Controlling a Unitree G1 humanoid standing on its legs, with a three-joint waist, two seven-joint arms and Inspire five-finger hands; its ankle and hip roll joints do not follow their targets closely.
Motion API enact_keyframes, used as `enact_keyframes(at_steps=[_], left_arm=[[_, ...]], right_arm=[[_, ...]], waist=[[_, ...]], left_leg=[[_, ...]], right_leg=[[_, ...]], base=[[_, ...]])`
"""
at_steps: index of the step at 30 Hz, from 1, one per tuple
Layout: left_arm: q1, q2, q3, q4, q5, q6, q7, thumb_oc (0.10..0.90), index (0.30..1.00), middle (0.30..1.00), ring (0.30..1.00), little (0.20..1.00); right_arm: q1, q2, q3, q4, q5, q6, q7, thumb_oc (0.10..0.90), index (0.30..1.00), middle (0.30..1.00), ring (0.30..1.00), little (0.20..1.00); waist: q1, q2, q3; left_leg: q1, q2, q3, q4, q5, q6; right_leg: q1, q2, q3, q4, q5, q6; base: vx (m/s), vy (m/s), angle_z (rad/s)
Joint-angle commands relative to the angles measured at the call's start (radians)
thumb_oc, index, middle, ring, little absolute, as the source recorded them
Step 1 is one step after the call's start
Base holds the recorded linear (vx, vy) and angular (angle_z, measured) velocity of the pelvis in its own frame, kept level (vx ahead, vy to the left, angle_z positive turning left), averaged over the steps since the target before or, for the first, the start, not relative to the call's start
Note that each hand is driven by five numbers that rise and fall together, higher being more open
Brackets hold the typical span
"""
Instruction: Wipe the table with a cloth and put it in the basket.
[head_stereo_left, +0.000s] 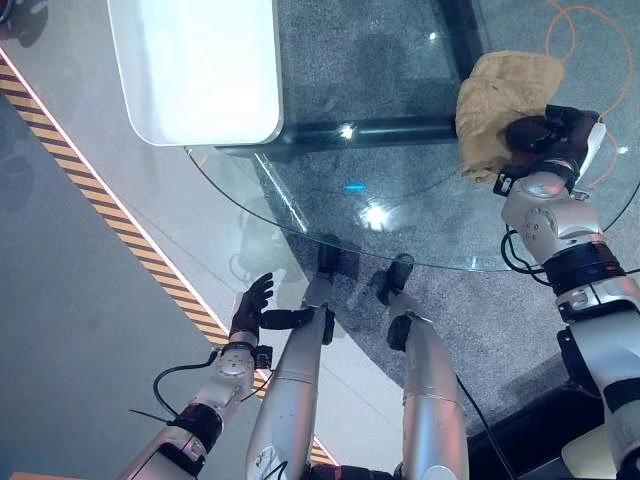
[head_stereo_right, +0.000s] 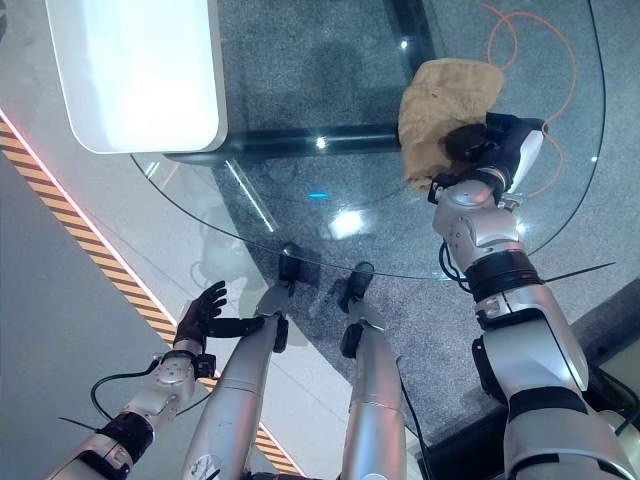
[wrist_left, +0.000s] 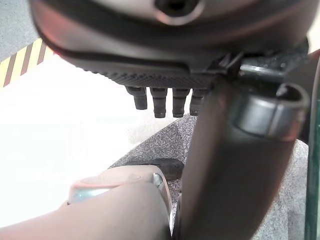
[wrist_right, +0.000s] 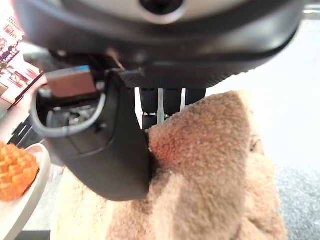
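Right hand (head_stereo_left: 545, 133) pinches the cloth (head_stereo_left: 498, 108) on the glass table (head_stereo_left: 330, 215): tan, fluffy, rumpled, bunched ahead of the fingers. Left hand (head_stereo_left: 250, 305) low, fingers straight.

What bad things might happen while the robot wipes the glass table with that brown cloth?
The cloth is bunched up under the right hand, so it may wipe just a narrow strip. It lies close to the table's curved edge and might slide off. The left hand hangs low beside the table, too far to catch it.
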Motion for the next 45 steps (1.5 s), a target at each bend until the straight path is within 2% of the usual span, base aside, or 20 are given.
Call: enact_keyframes(at_steps=[1,5,9,12,13,15,17,22,33,45], left_arm=[[0.099,0.001,-0.057,-0.023,-0.005,0.005,0.011,0.800,0.900,0.900,0.900,0.900],[0.098,0.000,-0.061,-0.027,-0.006,0.007,0.012,0.800,0.900,0.900,0.900,0.900],[0.099,-0.005,-0.059,-0.032,-0.002,0.005,0.017,0.800,0.900,0.900,0.900,0.900],[0.097,-0.009,-0.056,-0.034,0.008,0.006,0.018,0.800,0.900,0.900,0.900,0.900],[0.097,-0.008,-0.053,-0.035,0.012,0.009,0.018,0.800,0.900,0.900,0.900,0.900],[0.098,-0.008,-0.050,-0.035,0.015,0.007,0.014,0.800,0.900,0.900,0.900,0.900],[0.099,-0.007,-0.049,-0.036,0.016,0.008,0.012,0.800,0.900,0.900,0.900,0.900],[0.102,-0.008,-0.047,-0.050,0.026,0.018,0.002,0.800,0.900,0.900,0.900,0.900],[0.105,0.001,-0.048,-0.046,0.040,0.016,-0.010,0.800,0.900,0.900,0.900,0.900],[0.094,0.002,-0.052,-0.028,0.038,0.010,0.000,0.800,0.900,0.900,0.900,0.900]], right_arm=[[-0.030,0.060,0.074,-0.042,0.021,-0.001,0.069,0.100,0.300,0.300,0.300,0.200],[-0.033,0.077,0.086,-0.055,-0.006,-0.005,0.074,0.100,0.300,0.300,0.300,0.200],[-0.033,0.102,0.112,-0.098,-0.091,0.004,0.119,0.100,0.300,0.300,0.300,0.200],[-0.042,0.125,0.141,-0.137,-0.182,0.002,0.186,0.100,0.300,0.300,0.300,0.200],[-0.047,0.138,0.162,-0.172,-0.256,0.009,0.238,0.100,0.300,0.300,0.300,0.200],[-0.051,0.148,0.189,-0.204,-0.327,0.025,0.290,0.100,0.300,0.300,0.300,0.200],[-0.054,0.152,0.208,-0.224,-0.367,0.031,0.322,0.100,0.300,0.300,0.300,0.200],[-0.056,0.192,0.286,-0.282,-0.497,0.089,0.418,0.100,0.300,0.300,0.300,0.200],[-0.049,0.224,0.329,-0.242,-0.496,0.118,0.395,0.100,0.300,0.300,0.300,0.200],[-0.064,0.199,0.303,-0.196,-0.442,0.117,0.279,0.100,0.300,0.300,0.300,0.200]], waist=[[0.045,0.035,-0.015],[0.049,0.034,-0.015],[0.053,0.033,-0.015],[0.058,0.031,-0.015],[0.061,0.030,-0.015],[0.063,0.029,-0.015],[0.065,0.029,-0.015],[0.077,0.032,-0.015],[0.091,0.030,-0.015],[0.082,0.030,-0.015]], left_leg=[[0.016,-0.039,0.031,0.085,-0.164,0.055],[0.017,-0.042,0.029,0.085,-0.165,0.056],[0.021,-0.044,0.030,0.083,-0.165,0.059],[0.022,-0.047,0.028,0.083,-0.164,0.058],[0.022,-0.048,0.027,0.084,-0.163,0.056],[0.022,-0.048,0.027,0.083,-0.161,0.055],[0.023,-0.048,0.027,0.082,-0.160,0.055],[0.024,-0.051,0.024,0.079,-0.153,0.050],[0.023,-0.047,0.016,0.075,-0.147,0.043],[0.039,-0.040,0.026,0.072,-0.149,0.044]], right_leg=[[-0.023,0.002,0.038,-0.051,0.060,0.092],[-0.018,0.000,0.035,-0.056,0.064,0.096],[-0.013,-0.004,0.032,-0.058,0.067,0.100],[-0.007,-0.007,0.028,-0.064,0.067,0.103],[-0.006,-0.009,0.026,-0.063,0.068,0.105],[-0.006,-0.011,0.024,-0.063,0.069,0.106],[-0.005,-0.013,0.022,-0.062,0.069,0.106],[-0.001,-0.021,0.016,-0.062,0.069,0.109],[0.009,-0.026,0.005,-0.074,0.075,0.115],[0.021,-0.025,0.010,-0.074,0.078,0.115]], base=[[0.00,0.045,0.02],[0.00,0.018,0.00],[0.00,0.017,0.00],[0.00,0.000,0.00],[0.00,0.000,0.00],[0.00,0.000,0.00],[0.00,0.003,0.03],[0.00,0.007,0.09],[0.00,-0.021,0.06],[0.00,-0.006,0.00]])
